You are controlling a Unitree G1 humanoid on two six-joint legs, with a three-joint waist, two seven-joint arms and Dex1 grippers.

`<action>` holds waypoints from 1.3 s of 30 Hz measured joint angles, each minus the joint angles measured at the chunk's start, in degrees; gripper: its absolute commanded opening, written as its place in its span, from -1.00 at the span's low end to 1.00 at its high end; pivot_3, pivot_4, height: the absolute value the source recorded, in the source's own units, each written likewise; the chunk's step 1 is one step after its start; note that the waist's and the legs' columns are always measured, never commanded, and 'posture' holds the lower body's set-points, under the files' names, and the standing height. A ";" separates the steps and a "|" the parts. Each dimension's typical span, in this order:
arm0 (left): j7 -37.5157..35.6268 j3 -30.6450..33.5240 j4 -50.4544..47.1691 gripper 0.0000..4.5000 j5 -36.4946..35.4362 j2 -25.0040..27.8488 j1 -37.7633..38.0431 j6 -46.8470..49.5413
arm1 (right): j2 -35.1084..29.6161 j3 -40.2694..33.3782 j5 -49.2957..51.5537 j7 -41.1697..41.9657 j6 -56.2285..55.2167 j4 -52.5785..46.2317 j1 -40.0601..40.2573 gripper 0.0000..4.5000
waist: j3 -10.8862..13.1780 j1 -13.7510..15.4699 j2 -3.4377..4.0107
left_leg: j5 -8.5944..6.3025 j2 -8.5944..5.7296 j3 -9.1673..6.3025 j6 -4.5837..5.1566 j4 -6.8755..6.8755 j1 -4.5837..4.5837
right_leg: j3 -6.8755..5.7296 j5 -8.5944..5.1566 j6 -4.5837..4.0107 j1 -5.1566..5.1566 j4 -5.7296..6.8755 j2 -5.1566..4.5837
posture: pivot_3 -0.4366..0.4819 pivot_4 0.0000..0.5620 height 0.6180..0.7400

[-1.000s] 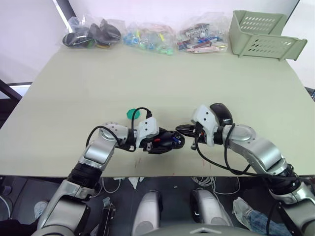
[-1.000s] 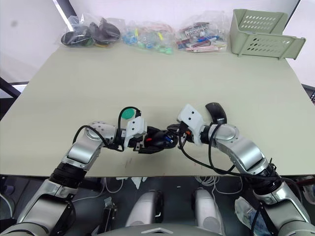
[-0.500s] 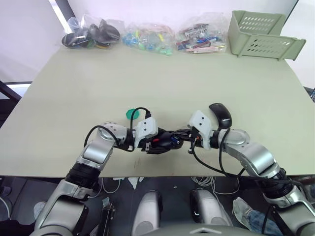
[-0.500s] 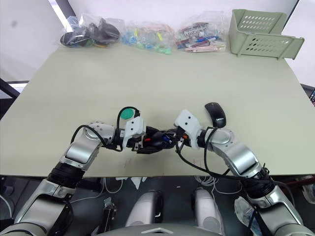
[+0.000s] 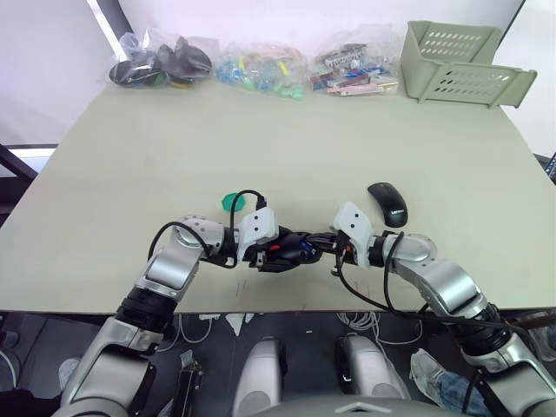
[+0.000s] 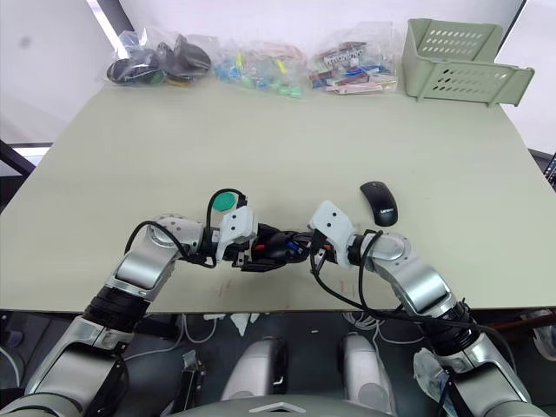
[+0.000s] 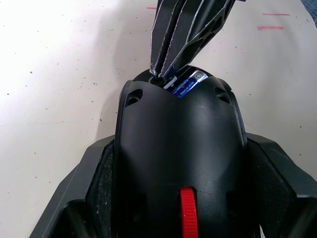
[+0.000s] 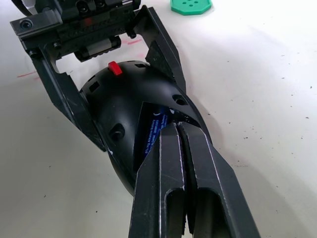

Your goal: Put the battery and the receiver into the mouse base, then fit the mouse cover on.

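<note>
Near the worktop (image 5: pixel 130 156) edge, the left tool (image 5: pixel 271 246) grips the mouse base (image 8: pixel 133 119). The right tool (image 8: pixel 176 130), closed, presses into it beside the half-hidden battery (image 8: pixel 152 130); the mouse cover (image 5: pixel 387 204) lies right.

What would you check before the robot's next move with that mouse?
1. Base held steady by the left gripper: ok, jaws clamp both its sides.
2. Battery in its slot: ok, blue label shows inside.
3. Right gripper at the base's rear slot: ok, jaws shut.
4. Receiver seated: cannot tell, hidden at the jaw tips.
5. Cover within reach: ok, lying on the table by the right arm.
</note>
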 measured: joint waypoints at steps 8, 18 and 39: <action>0.50 -0.22 0.55 0.33 0.61 -0.10 0.02 0.55 | 0.85 1.48 -2.67 0.57 -3.93 2.60 1.00 -0.99 | -0.20 -0.10 -0.18 | -0.01 0.08 0.05 -0.01 -0.17 0.82 | 0.06 -0.07 -0.06 0.71 -0.03 0.03 | -0.05 -0.47 1.00; 0.46 -0.16 0.01 0.33 0.53 -0.24 -0.16 0.93 | -10.07 -14.29 11.25 10.28 1.04 -9.97 7.13 -0.42 | -0.12 0.19 -0.10 | -0.01 0.01 0.09 -0.01 -0.20 0.40 | 0.11 -0.08 -0.07 0.36 -0.12 -0.02 | -0.05 -0.47 1.00; 1.74 3.01 -2.03 0.99 -3.77 -1.52 1.29 3.91 | -22.28 -38.80 24.11 11.60 4.58 -27.70 31.51 1.00 | -0.04 1.38 -0.10 | -0.02 0.01 0.10 -0.02 -0.22 0.34 | 0.11 -0.09 -0.07 0.36 -0.30 -0.07 | -0.05 -0.47 1.00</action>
